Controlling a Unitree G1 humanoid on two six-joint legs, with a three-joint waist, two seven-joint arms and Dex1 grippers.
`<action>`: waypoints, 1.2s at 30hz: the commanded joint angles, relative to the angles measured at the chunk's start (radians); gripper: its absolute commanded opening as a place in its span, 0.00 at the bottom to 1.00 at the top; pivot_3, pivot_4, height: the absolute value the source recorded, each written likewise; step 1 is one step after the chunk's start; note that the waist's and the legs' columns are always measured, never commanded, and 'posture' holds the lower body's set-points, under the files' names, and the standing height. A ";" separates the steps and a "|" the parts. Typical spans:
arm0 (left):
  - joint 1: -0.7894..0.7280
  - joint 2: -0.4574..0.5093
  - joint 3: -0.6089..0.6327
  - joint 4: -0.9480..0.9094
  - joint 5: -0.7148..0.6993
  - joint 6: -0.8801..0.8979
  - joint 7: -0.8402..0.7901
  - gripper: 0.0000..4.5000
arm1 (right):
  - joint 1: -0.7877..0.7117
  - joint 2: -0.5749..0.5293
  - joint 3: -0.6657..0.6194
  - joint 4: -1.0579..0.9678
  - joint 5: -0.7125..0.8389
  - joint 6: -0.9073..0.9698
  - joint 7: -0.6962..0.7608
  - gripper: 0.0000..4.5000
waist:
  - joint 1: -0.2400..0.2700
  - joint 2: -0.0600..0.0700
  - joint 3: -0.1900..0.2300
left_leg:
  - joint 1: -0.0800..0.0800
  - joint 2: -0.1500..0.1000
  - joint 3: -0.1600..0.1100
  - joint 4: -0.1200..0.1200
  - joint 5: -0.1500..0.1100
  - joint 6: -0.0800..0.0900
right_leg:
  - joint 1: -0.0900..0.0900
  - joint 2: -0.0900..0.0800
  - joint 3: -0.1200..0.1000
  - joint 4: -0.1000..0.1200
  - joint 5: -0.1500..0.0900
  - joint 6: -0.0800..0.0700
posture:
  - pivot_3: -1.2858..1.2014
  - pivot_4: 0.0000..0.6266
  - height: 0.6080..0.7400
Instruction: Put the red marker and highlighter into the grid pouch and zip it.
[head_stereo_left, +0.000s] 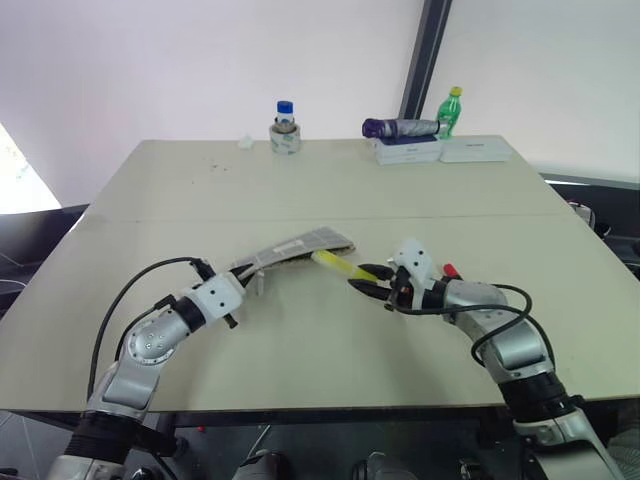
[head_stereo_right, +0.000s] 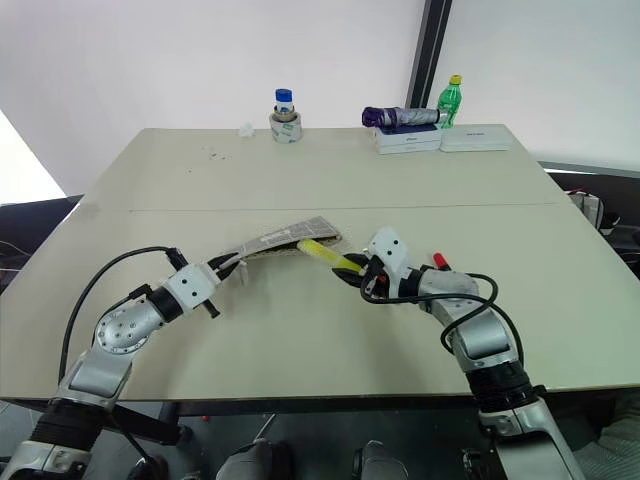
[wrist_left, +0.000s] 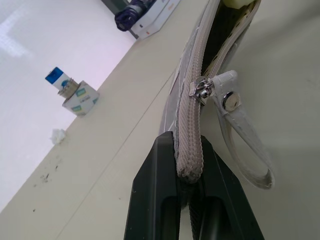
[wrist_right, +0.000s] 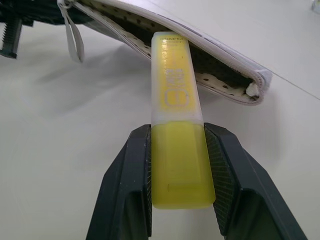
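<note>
While the grid pouch (head_stereo_left: 300, 248) is held by its zipper end in the closed left gripper (wrist_left: 190, 172), its mouth is kept gaping toward the robot's right, and every place below is given from that mouth. The highlighter (wrist_right: 177, 130) is clamped by its rear half between the fingers of the right gripper (head_stereo_left: 372, 284), and its long axis is seen to run from the gripper straight toward the mouth. In the right wrist view its free tip lies at the lip of the opening, against the dotted lining; whether it has passed inside cannot be told. The pouch's own length is seen to run across the highlighter's line at a wide angle, but the coming push is judged to be a slide along the highlighter's axis, away from the right gripper and toward the left one. The zipper slider (wrist_left: 201, 91) sits close to the left gripper, far from the mouth's open end, so the way in is not blocked by it. The red marker (head_stereo_left: 450, 269) lies on the table (head_stereo_left: 330, 190) beyond the right gripper, on the side away from the mouth, well apart from the pouch and nearer the right arm than the left; it is judged to be not yet dealt with.
</note>
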 joint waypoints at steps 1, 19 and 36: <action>-0.003 0.025 -0.026 -0.045 0.038 -0.049 -0.009 0.00 | -0.051 0.005 0.047 0.009 -0.066 -0.053 -0.005 0.21 | -0.001 0.000 0.000 | 0.000 0.000 0.000 0.000 0.000 0.000 | 0.000 0.000 0.000 0.000 0.000 0.000 | 0.52 0.24 1.00; -0.053 0.070 -0.098 -0.094 0.054 -0.137 -0.097 0.00 | -0.192 0.019 0.259 0.095 -0.392 -0.392 -0.025 0.21 | 0.000 0.000 0.000 | 0.000 0.000 0.002 0.000 0.004 -0.006 | -0.001 0.000 0.000 0.000 0.000 0.000 | 0.52 0.24 1.00; -0.037 0.065 -0.076 -0.086 0.001 -0.096 -0.113 0.00 | -0.021 -0.048 0.124 -0.002 -0.219 -0.444 0.062 1.00 | 0.008 0.000 0.000 | 0.000 0.000 0.001 0.000 0.004 -0.006 | 0.000 0.000 0.000 0.000 0.000 0.000 | 0.52 0.24 1.00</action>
